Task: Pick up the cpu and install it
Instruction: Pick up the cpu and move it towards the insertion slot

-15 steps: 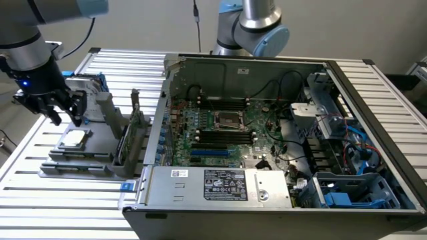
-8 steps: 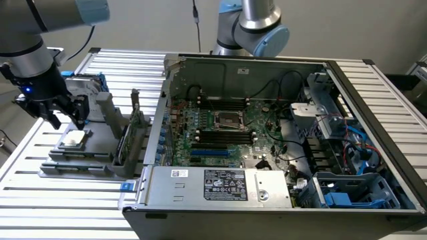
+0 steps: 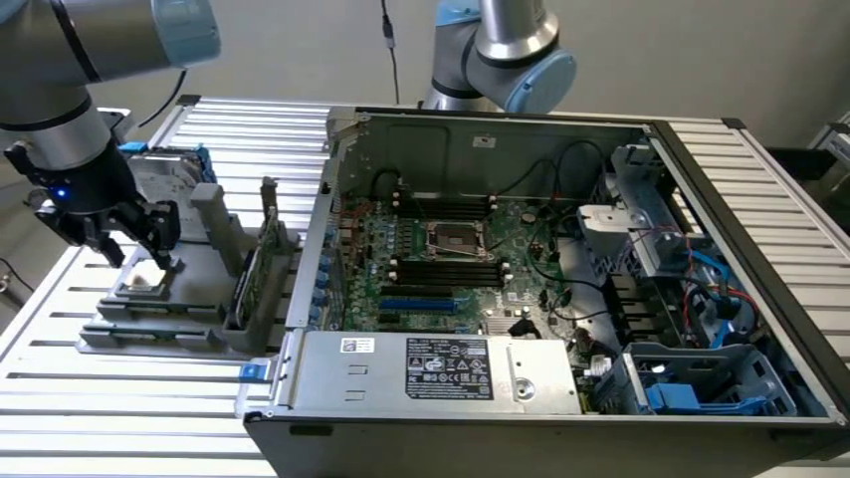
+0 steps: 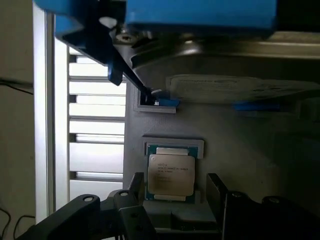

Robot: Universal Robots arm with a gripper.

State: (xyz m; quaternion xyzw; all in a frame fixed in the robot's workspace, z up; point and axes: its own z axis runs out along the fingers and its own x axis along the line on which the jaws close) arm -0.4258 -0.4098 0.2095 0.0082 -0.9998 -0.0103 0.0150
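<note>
The cpu (image 4: 170, 174), a small flat square chip with a silvery top and printed text, lies in a recess of a grey holder (image 4: 250, 150). In the exterior view the cpu (image 3: 143, 285) sits on that grey holder (image 3: 179, 324), left of the computer case. My gripper (image 3: 139, 261) hangs just above it. In the wrist view the gripper (image 4: 175, 184) is open, one dark finger on each side of the chip, with nothing gripped. The metal-framed socket (image 3: 452, 239) sits in the middle of the green motherboard, uncovered.
A silver hard drive with a blue bracket (image 3: 166, 169) stands at the holder's far end, close behind the gripper. The open computer case (image 3: 558, 129) fills the exterior view's right, with cables and a grey power supply (image 3: 439, 366). A second arm (image 3: 505, 50) stands behind the case.
</note>
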